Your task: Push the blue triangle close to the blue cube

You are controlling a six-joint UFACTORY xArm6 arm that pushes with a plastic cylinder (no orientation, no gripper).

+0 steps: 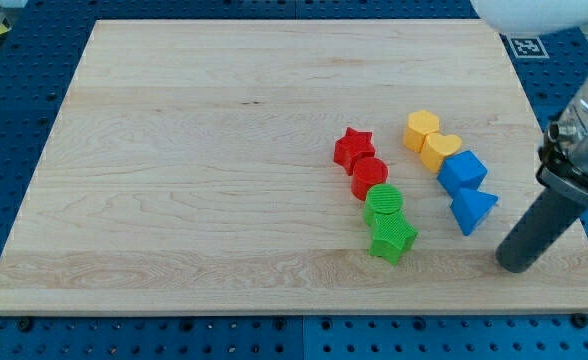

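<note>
The blue triangle (473, 210) lies on the wooden board (224, 150) at the view's right. The blue cube (462, 171) sits just above it, touching or nearly touching it. My tip (515, 266) rests on the board to the lower right of the blue triangle, a short gap away from it. The dark rod rises from the tip toward the view's right edge.
A yellow heart (440, 150) and a yellow block (422, 129) sit above the blue cube. A red star (354, 148), a red cylinder (370, 177), a green cylinder (383, 205) and a green star (393, 239) form a line to the left. The board's right edge is close to the tip.
</note>
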